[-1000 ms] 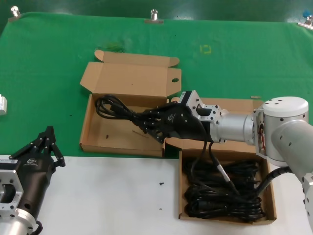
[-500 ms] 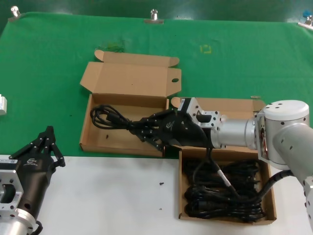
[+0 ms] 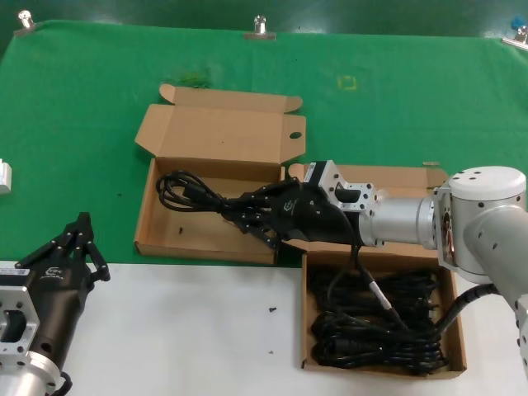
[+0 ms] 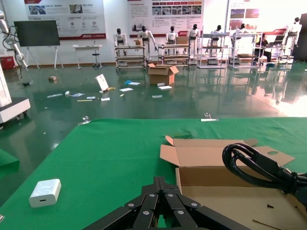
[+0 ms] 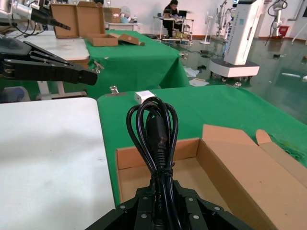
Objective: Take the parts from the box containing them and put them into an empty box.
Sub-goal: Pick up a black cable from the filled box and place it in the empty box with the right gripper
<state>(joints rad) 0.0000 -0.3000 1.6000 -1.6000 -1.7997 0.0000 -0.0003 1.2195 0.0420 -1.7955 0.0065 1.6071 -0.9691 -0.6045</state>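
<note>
Right gripper (image 3: 247, 216): clamped on coiled power cord (image 3: 188, 190), over empty box (image 3: 157, 235), slightly farther than before. Left gripper (image 3: 80, 235): parked near-left, fingers together. No legible writing.

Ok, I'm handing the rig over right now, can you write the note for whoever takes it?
Right pincer: shut on one bundled black rubbery power cord, held over the shallow brown cardboard box with the speckled floor, not released.
Left pincer: parked at the near left over the white table, holding nothing.
Source: the alike brown cardboard box on the right holds a pile of black cords.
Done: one cord lifted out and carried across.
Left: lower and release this cord in the speckled box, then move the remaining pile over.
</note>
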